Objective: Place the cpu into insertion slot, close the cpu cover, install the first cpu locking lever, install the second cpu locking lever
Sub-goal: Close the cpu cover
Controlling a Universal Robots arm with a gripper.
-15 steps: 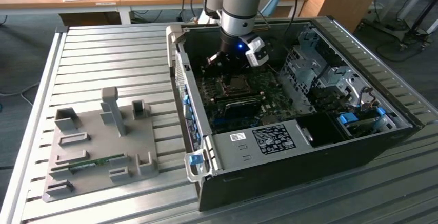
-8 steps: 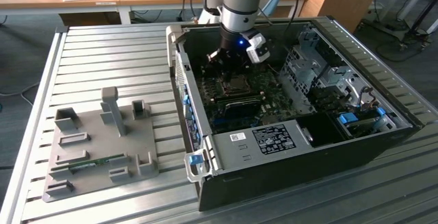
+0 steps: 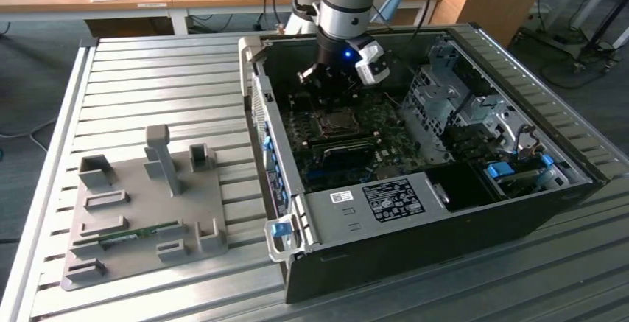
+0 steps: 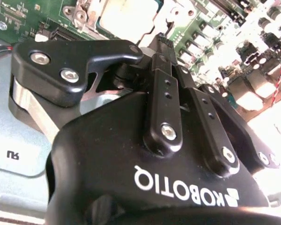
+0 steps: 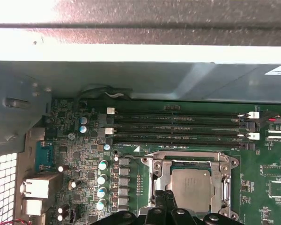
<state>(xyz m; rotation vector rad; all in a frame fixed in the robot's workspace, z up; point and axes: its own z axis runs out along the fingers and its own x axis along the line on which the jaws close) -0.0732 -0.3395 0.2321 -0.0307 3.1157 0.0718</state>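
Note:
The cpu (image 5: 191, 188) lies flat in its socket on the green motherboard, silvery top showing. The cpu cover (image 5: 192, 157) is down around it, its window framing the chip. In the exterior view the socket (image 3: 339, 121) sits mid-board inside the open computer case, and my gripper (image 3: 332, 93) hangs just above its far side. In both wrist views the black fingers meet at their tips, so the gripper (image 5: 165, 196) (image 4: 163, 40) is shut with nothing in it, right at the socket's edge. I cannot tell how the locking levers stand.
Long memory slots (image 5: 178, 126) run beside the socket, and the case wall (image 5: 131, 79) rises behind them. Drive cages (image 3: 462, 108) fill the case on the exterior view's right. A grey fixture plate (image 3: 147, 219) holding a memory stick (image 3: 128, 235) lies on the slatted table.

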